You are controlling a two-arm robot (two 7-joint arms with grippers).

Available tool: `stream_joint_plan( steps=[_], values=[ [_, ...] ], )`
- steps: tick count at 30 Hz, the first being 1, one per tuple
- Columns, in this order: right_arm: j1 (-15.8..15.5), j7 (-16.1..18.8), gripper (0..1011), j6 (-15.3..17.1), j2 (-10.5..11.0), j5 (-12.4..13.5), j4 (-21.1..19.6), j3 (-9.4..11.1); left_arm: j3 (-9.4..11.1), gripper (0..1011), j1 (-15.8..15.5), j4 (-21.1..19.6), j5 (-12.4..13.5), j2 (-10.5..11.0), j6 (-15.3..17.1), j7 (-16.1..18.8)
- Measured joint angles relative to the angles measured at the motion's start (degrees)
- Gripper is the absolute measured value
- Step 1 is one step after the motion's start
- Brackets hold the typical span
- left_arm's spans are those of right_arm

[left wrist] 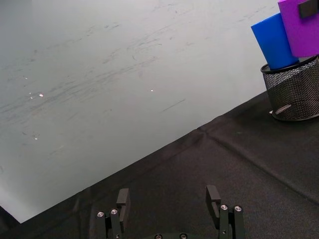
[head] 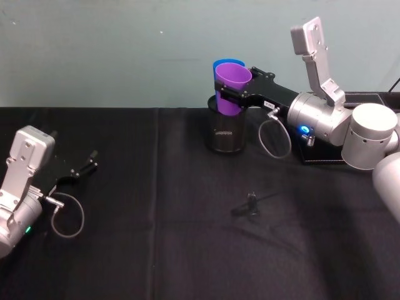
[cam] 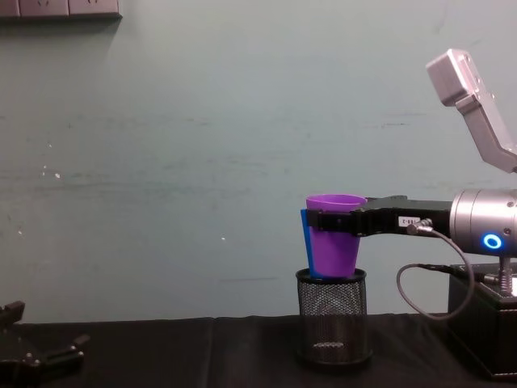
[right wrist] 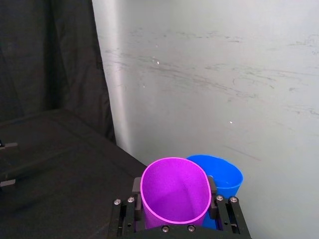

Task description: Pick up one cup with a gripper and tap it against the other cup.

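**A:** Where do we stand? Our right gripper (head: 232,95) has its flat jaws clamped on the purple tumbler (head: 232,87), one on each side just under the rim, and in the chest view the tumbler's base sits about level with the rim of the black mesh holder (cam: 332,318).

**B:** And the blue tumbler (right wrist: 219,175) is just behind the purple one, leaning in that same holder. From our right wrist the two rims look to be touching or very nearly; we cannot tell which.

**A:** So we judge the tap itself is the step in hand. We should keep the squeeze firm and nudge the purple wall sideways into the blue one, lightly, so the mesh holder does not tip or slide.

**B:** Agreed. A smooth tapered cup could slip downward if we loosen, so no change of grip.

**A:** Our left gripper (head: 82,167) rests low at the left, fingers apart, holding nothing.

**B:** The table (head: 156,250) is covered in black cloth with a crease or two; a small dark object (head: 250,203) lies near the middle. Behind it stands a pale green wall (cam: 161,162), scuffed, and a black box (head: 325,153) sits under the right arm.
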Motion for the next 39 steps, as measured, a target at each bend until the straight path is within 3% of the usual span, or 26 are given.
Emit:
stream_joint_plan(
  steps=[21,31,39],
  values=[
    [-0.1,0.0,722,0.0,0.0,0.0,-0.2,0.0,0.0,1000,0.0,0.0,0.0,0.0,0.0,0.0],
    [-2.4,-0.9,722,0.2,1.1,-0.5,-4.0,0.2,0.0,1000,0.0,0.0,0.0,0.0,0.0,0.0],
    [-6.4,-1.5,723,1.1,2.6,0.1,-9.4,0.4,0.0,1000,0.0,0.0,0.0,0.0,0.0,0.0]
  ],
)
